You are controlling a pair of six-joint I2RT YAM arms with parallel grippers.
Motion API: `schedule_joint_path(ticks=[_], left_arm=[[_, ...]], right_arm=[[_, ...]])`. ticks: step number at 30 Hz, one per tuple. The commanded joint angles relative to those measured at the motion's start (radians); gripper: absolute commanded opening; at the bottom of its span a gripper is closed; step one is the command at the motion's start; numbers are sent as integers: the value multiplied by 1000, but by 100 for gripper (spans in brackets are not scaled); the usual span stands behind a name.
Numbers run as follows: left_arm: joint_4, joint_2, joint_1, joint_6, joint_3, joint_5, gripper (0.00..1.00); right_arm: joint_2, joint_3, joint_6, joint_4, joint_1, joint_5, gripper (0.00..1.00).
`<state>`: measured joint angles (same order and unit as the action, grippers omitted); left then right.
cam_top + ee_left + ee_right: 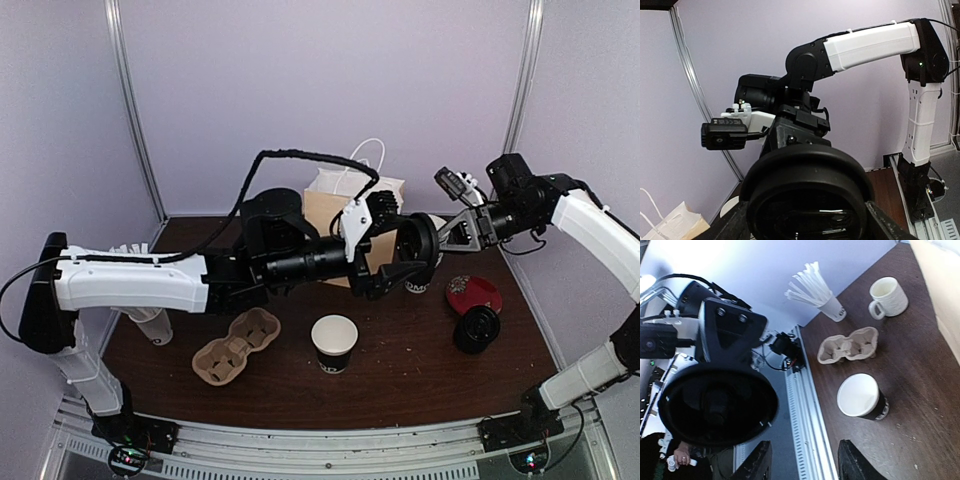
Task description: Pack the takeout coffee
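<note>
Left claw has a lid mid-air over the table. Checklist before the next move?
1. Grip of left claw on black lid: ok, lid sits between its fingers, off the table.
2. Is right claw clear of the lid: ok, open, nothing between its fingers.
3. Target open cup upright and unlidded: ok.
4. Both wells of carrier free: ok.
5. Lid facing the right way for the cup: cannot tell.
6. State of second cup: cannot tell, mostly hidden behind the left claw.
</note>
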<state>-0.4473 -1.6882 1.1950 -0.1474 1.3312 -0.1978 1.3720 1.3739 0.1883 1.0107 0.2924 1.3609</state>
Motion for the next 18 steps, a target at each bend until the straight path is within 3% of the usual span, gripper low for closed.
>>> schedule_joint_path(ticks=[1, 5, 11, 18], left_arm=[[320, 85, 5, -78, 34, 96, 76], [762, 48, 4, -77, 188, 246, 75], [1193, -40, -5, -16, 368, 296, 75], [1353, -129, -40, 29, 469, 245, 75]], right_arm=[[-63, -51, 68, 36, -44, -225, 51], [-101, -112, 87, 15, -48, -472, 53], [-146, -182, 102, -8, -48, -581, 54], [-152, -199, 104, -12, -48, -576, 54]])
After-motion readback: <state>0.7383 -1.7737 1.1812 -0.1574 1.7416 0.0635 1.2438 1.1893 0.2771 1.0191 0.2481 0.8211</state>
